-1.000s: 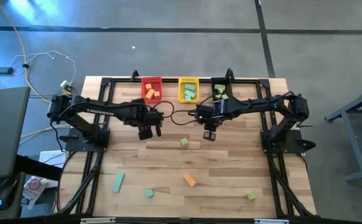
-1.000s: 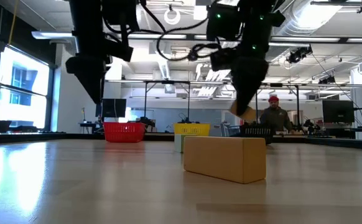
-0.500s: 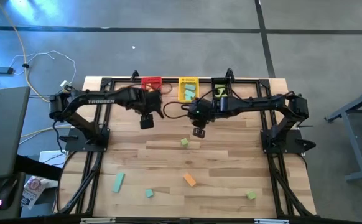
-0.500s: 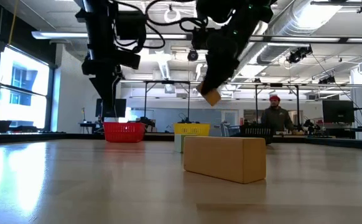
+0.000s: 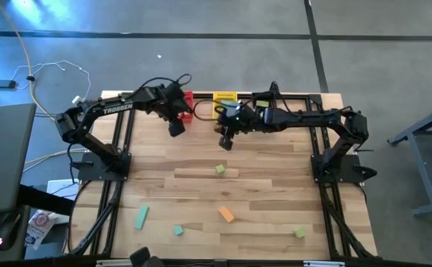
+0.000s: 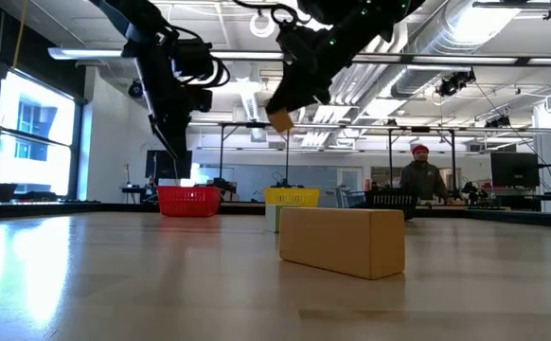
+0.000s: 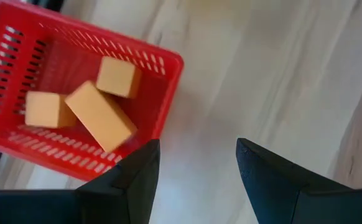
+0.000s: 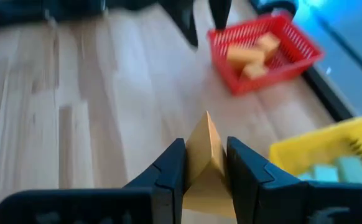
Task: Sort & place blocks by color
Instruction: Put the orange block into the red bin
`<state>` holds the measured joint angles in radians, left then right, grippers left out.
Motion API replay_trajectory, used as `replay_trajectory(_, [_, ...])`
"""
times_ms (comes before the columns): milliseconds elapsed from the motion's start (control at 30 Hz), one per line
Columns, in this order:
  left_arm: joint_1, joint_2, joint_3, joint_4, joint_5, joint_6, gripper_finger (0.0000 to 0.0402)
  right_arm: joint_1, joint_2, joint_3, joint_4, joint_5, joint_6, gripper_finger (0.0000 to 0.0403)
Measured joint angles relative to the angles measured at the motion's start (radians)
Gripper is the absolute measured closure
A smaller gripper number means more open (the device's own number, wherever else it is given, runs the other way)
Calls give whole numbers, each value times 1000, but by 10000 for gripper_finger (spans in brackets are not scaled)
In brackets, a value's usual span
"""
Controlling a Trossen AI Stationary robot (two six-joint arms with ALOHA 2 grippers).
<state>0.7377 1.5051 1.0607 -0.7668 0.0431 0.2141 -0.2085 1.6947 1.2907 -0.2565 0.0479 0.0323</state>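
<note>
So right now the right gripper (image 8: 204,163) is clamped on a small orange block (image 8: 204,158), held up in the air near the back of the table (image 5: 201,185), roughly at 12 o'clock from the table's middle. In the low view that block (image 6: 280,119) hangs well above the wood, pinched at the tip of the arm. From above, the right gripper (image 5: 226,141) sits just in front of the yellow bin (image 5: 224,97) and a little toward the red bin (image 5: 186,98).

The left gripper (image 7: 196,168) is empty with its fingers about half open, hovering just beside the red bin (image 7: 75,93). From above it's around 11 o'clock from the table's middle (image 5: 176,127), right by that bin's front edge. Inside the red bin there are three orange blocks (image 7: 97,115): two cubes and one longer bar lying between them.

The yellow bin (image 8: 311,155) has teal blocks (image 8: 336,171) in it.

Loose stuff on the table, from above:
- a green cube (image 5: 220,170) near the middle
- a teal bar (image 5: 141,216) out at about 8 o'clock
- a small teal cube (image 5: 178,231) at about 7 o'clock
- an orange bar (image 5: 226,214) at about 6 o'clock, which is the big block close to the low camera (image 6: 342,241)
- a green cube (image 5: 299,233) at about 5 o'clock

A person (image 6: 420,180) stands far back in the room behind the table
</note>
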Motion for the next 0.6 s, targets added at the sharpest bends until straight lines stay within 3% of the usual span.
replay_trajectory(400, [-29, 0, 0, 302, 42, 12, 204, -79, 0, 0, 247, 8, 74, 334])
replay_trajectory(600, [-65, 0, 0, 383, 39, 31, 204, -111, -43, 0, 269, 28, 97, 334])
